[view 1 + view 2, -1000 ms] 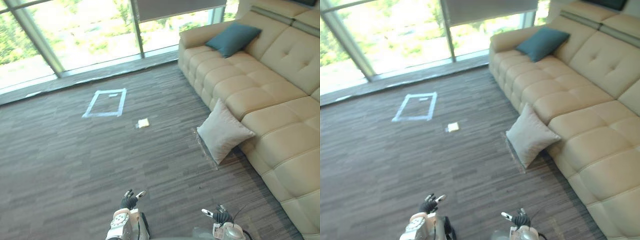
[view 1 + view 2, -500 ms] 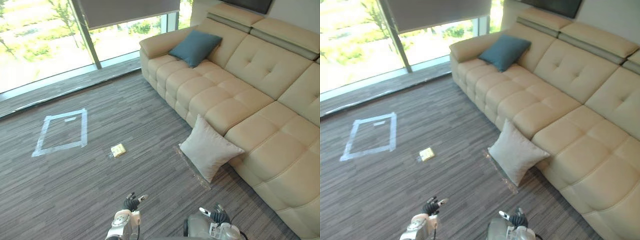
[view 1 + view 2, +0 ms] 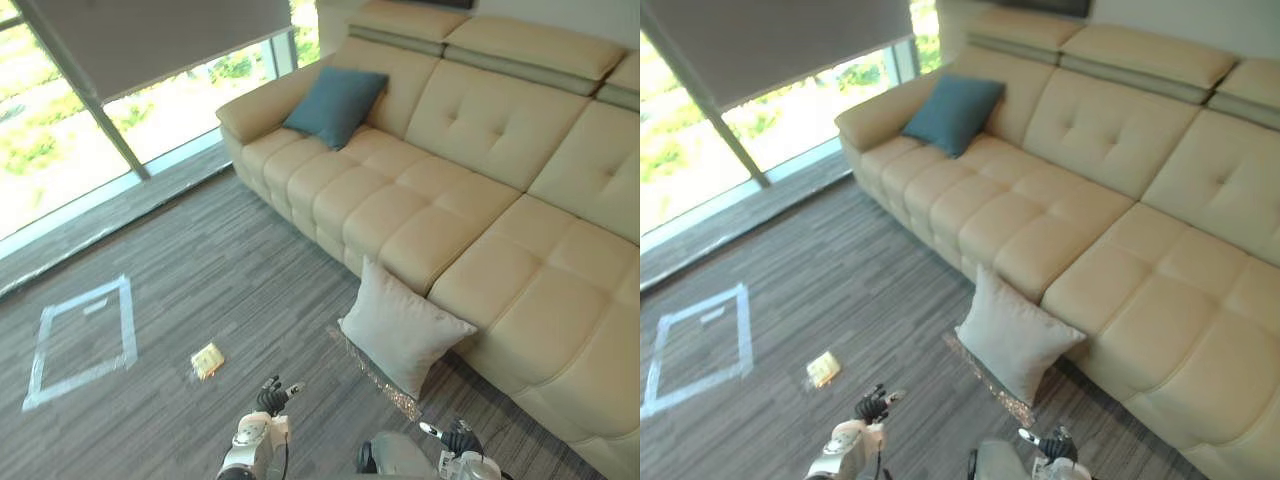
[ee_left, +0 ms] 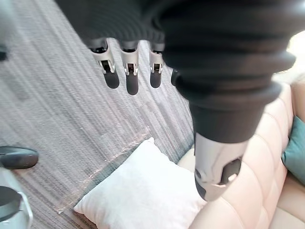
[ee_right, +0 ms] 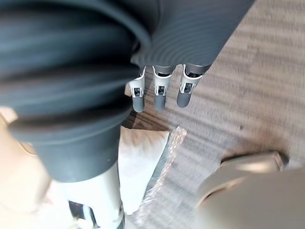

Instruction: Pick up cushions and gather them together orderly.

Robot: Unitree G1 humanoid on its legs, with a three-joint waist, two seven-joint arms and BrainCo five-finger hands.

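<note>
Left eye view, supplemented by both wrist views. Pale grey cushion [image 3: 405, 328]: square, plain fabric, pointed corners. It stands on edge on the carpet [image 3: 200, 250] and leans back against the front of the cream tufted sofa [image 3: 520, 200], about midway along the sofa's length. Its lower edge rests on a crinkled clear plastic sheet [image 3: 378, 368] that lies on the carpet at the sofa's foot. Teal cushion [image 3: 335, 103]: square, plain fabric, propped on the sofa's seat against the backrest, at the armrest end; it is well apart from the grey cushion.

Left hand [image 3: 272, 395]: well above the carpet in front of the sofa, apart from the grey cushion, its fingers [image 4: 128, 71] straight and relaxed, grasping nothing. Right hand [image 3: 458, 438]: nearer the sofa's front, its fingers [image 5: 159, 93] likewise straight and released.

Pale tape rectangle [image 3: 128, 322] and a small yellowish object [image 3: 207, 360] lie on the carpet, both well apart from the sofa; the object is the nearer of the two to it.
</note>
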